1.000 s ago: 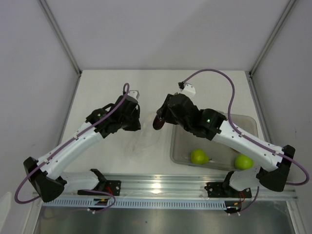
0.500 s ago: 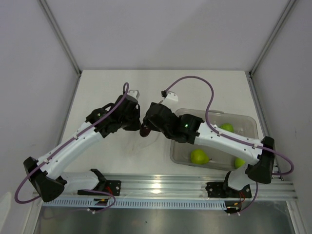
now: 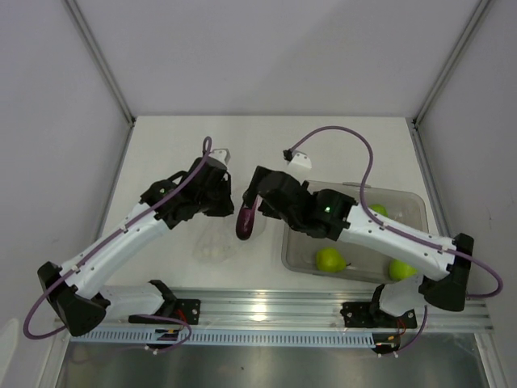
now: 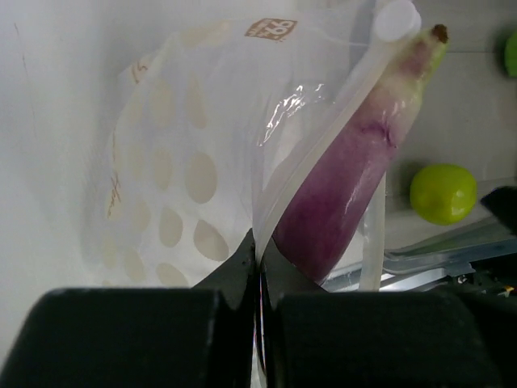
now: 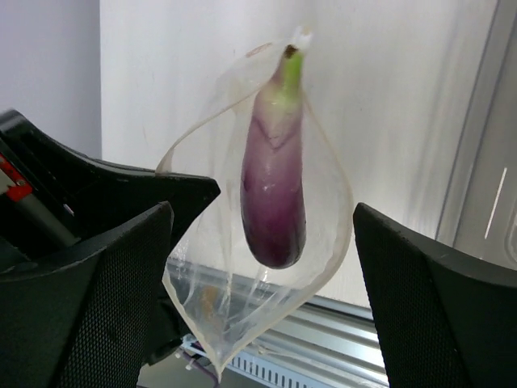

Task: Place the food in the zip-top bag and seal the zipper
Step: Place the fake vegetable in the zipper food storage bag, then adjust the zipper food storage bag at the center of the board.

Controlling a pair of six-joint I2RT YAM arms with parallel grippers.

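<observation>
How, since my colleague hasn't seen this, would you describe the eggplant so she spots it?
Start at the clear tub on the right. Just off its left wall, the dotted zip-top bag is held up. The eggplant is the long dark purple piece in its mouth, unlike the round green fruits in the tub.

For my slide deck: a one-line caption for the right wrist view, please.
Purple eggplant sits in the clear bag's open mouth, framed by the open right claw.

The eggplant (image 5: pixel 275 202) looks smooth and glossy, the zip-top bag (image 4: pixel 178 162) thin clear plastic.
</observation>
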